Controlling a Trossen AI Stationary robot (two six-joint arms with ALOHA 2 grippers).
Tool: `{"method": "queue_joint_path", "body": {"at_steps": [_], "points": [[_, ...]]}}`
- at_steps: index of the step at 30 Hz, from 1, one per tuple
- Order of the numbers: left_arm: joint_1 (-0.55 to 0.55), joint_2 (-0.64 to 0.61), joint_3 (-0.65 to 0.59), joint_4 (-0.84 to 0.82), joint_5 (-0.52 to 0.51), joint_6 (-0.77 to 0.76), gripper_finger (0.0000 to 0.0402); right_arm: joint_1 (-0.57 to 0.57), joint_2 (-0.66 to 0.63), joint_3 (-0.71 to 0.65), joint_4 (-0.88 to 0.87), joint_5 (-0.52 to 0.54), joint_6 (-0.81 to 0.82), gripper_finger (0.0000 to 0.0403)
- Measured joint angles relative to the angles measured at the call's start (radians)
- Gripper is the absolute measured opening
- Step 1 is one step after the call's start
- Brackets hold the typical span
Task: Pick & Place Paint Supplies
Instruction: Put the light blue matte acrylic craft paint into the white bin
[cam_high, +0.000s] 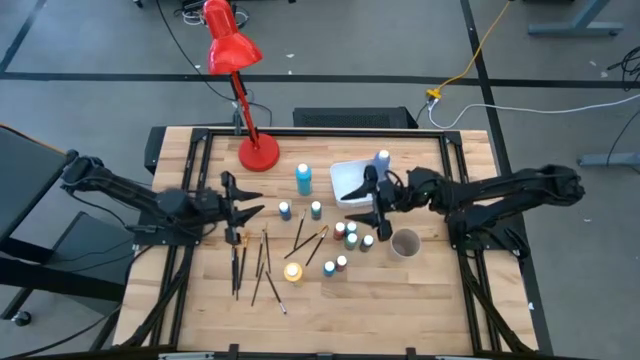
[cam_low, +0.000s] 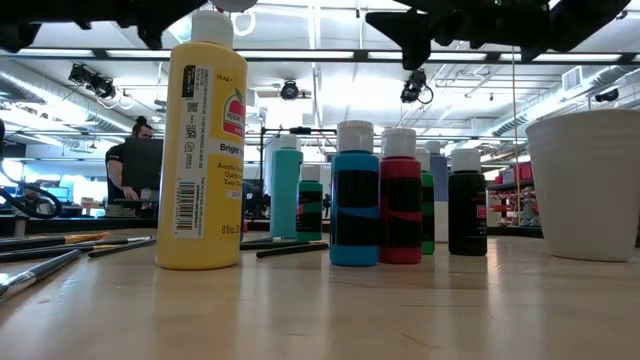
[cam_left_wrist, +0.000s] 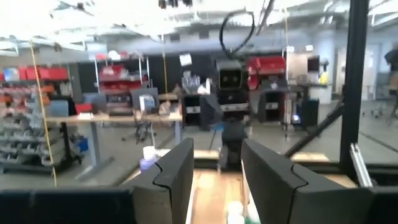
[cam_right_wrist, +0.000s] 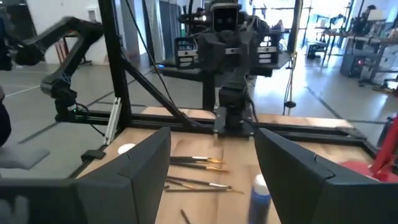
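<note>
Mostly hidden in low view — both grippers, left (cam_high: 250, 211) & right (cam_high: 362, 205), open, empty.

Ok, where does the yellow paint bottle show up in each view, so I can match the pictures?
High view: yellow paint bottle stands low-centre on the table, right of the brushes.
Low view: yellow paint bottle looms tall at left, nearest the camera.
Left wrist view: not in it.
Right wrist view: only its white cap shows, at left above the left finger.
Shared landmark: the white cup, at far right in the low view.
</note>
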Motion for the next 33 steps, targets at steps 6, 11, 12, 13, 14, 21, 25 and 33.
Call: {"method": "queue_joint_path", "body": {"at_steps": [6,11,12,13,14,21,25,33], "points": [[0.012,0.184,0.126,-0.094,0.152,0.062,0.0145,0.05,0.05,0.0,0.007,0.016,0.014,0.0237],[0.028,0.329,0.236,-0.122,-0.121,0.071,0.0145,0.073,0.058,0.0,0.005,0.017,-0.016,0.0237],[0.042,0.354,0.257,-0.134,-0.164,0.059,0.0145,0.073,0.057,0.0,0.006,0.019,-0.021,0.0237],[0.058,0.376,0.278,-0.154,-0.18,0.049,0.0145,0.073,0.057,0.0,0.006,0.019,-0.023,0.0237],[0.077,0.398,0.298,-0.177,-0.18,0.039,0.0145,0.073,0.057,0.0,0.005,0.02,-0.023,0.0237],[0.274,0.544,0.427,-0.303,-0.137,-0.033,0.0156,0.072,0.057,0.0,-0.018,0.02,-0.016,0.0237],[0.383,0.591,0.467,-0.379,0.009,-0.153,0.0182,0.072,0.057,0.0,-0.05,0.02,-0.016,0.0237],[0.502,0.7,0.467,-0.384,0.067,-0.256,0.0224,0.072,0.057,0.0,-0.057,0.02,-0.024,0.0237]]}}
